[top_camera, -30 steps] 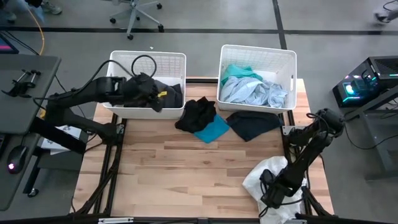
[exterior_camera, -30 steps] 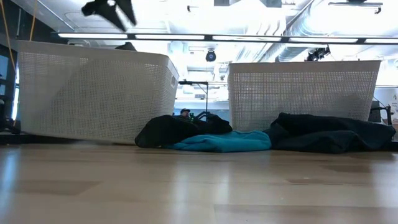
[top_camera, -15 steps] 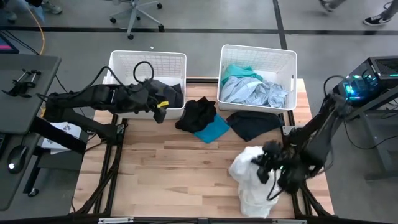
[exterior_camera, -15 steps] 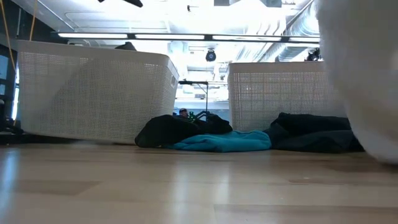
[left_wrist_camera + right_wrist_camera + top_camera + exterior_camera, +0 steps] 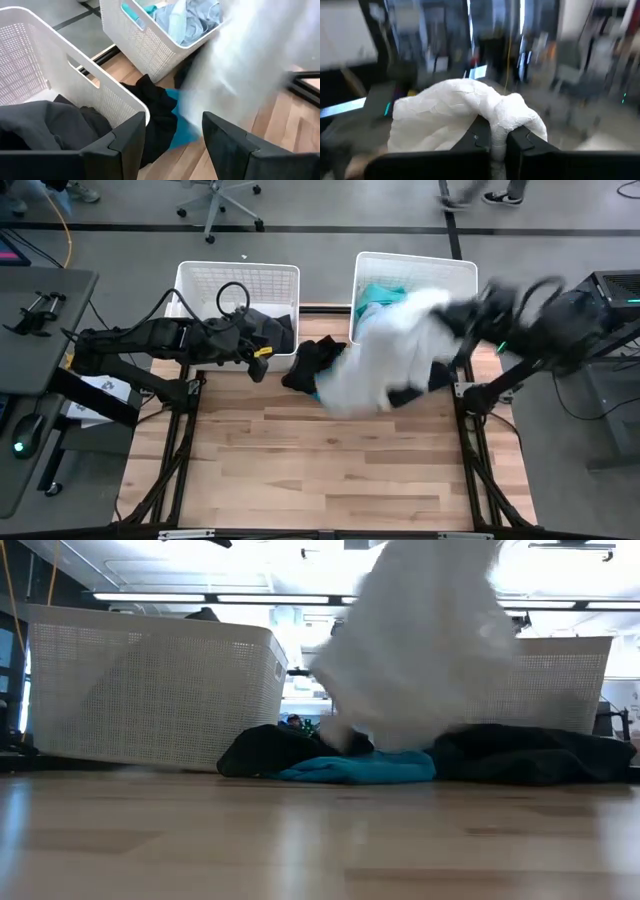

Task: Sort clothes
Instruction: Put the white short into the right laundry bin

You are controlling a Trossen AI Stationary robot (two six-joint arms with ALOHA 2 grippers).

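My right gripper is shut on a white garment, high over the table's far right by the right basket. The garment shows blurred in the low view. Below it a black garment, a teal one and a dark navy one lie on the table. My left gripper is open and empty at the left basket's near right corner, above dark clothes lying in that basket. My right gripper pinches a bunched fold of the white garment between its two shut fingers. The garment is lifted off the table and trails from the gripper toward the table's left, its lower end hanging just over the clothes on the table.
The right basket holds teal and pale grey-blue clothes. The bare wooden tabletop stretches toward the near edge. An office chair and passing people's feet show on the floor beyond the table.
My right gripper has risen from the table's near right corner and swung fast toward the far edge and the right basket, carrying the white garment, which is lifted clear and trails behind it. My left gripper has drifted from over the left basket toward its near right corner.
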